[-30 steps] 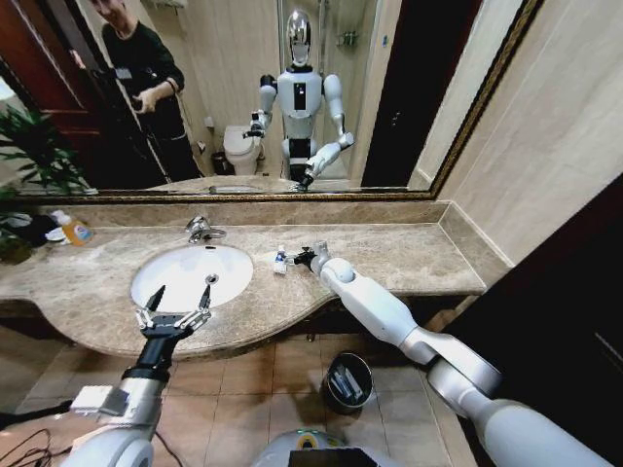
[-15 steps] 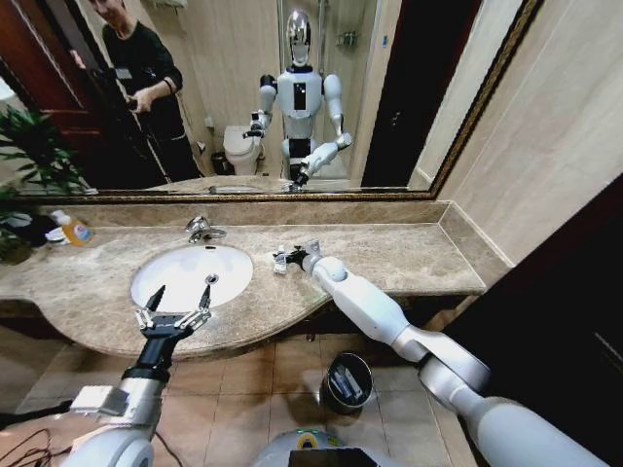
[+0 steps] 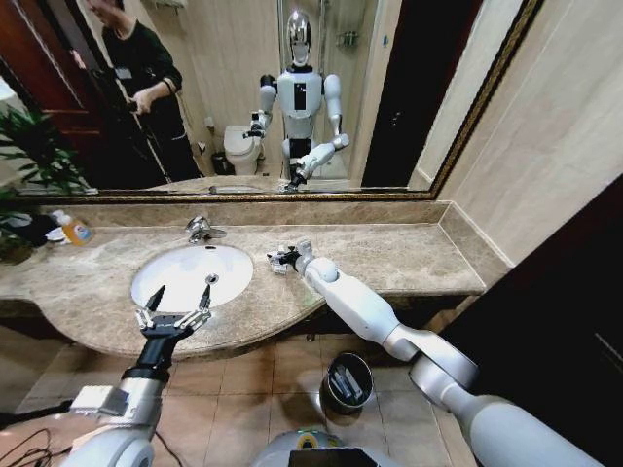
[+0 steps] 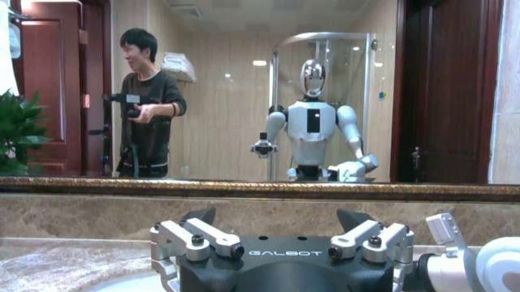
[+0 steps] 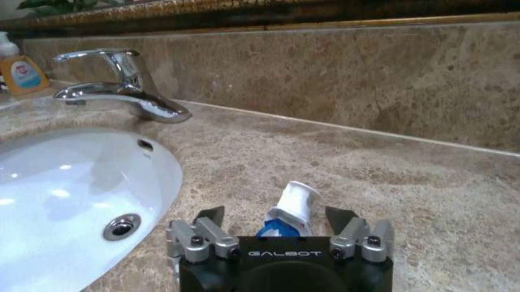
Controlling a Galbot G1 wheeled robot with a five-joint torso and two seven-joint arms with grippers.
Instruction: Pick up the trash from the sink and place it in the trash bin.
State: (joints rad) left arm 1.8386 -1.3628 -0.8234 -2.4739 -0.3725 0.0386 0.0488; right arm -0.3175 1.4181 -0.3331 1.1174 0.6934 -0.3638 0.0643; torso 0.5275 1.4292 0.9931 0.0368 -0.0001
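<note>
Right claw (image 5: 274, 220) wide astride white tube (image 5: 289, 207), tube's lower end hidden behind claw body.

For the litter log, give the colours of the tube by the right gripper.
White tube with a blue label, clearest in the right wrist view.

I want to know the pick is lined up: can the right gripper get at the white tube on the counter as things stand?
Probably yes. The right gripper sits open right over the white tube, which lies between its fingers on bare marble counter beside the sink; nothing blocks it.
</note>
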